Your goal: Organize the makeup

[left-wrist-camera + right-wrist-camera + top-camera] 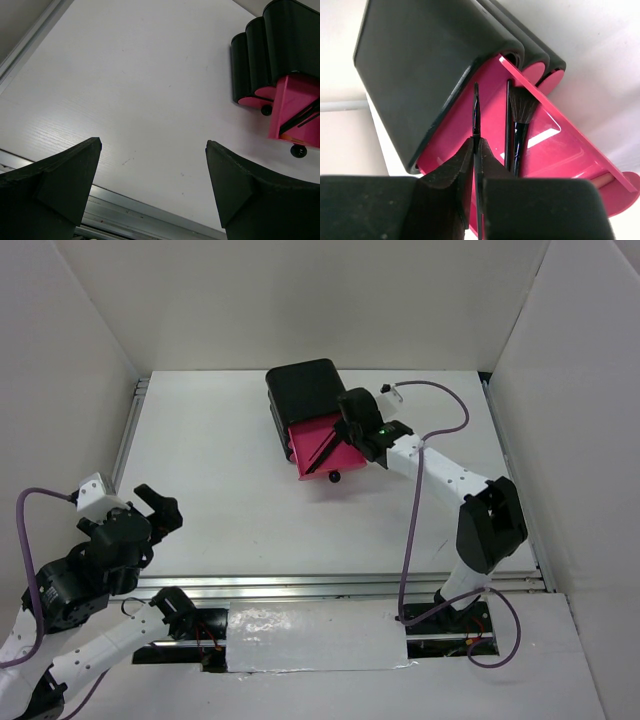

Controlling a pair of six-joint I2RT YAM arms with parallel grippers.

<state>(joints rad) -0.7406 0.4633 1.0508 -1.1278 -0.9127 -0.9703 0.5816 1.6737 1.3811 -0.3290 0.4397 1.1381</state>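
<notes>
The black chest [303, 388] stands at the back of the table with its top pink drawer [318, 445] pulled out. My right gripper [476, 142] hovers over that drawer and is shut on a thin black brush [476, 112], whose tip points into the drawer [555, 145]. A fluffy black brush [520, 115] and another thin black handle [508, 120] lie inside the drawer. My left gripper [160, 508] rests at the near left, open with nothing between its fingers [75, 170]. In the left wrist view the chest [280, 40] and the open drawer [292, 110] show at the far right.
Small black knobs [298, 150] stick out from the drawer fronts. A metal rail [150, 215] runs along the table's near edge under the left gripper. White walls enclose the table on three sides. The right arm's purple cable [440, 400] loops to the right of the chest.
</notes>
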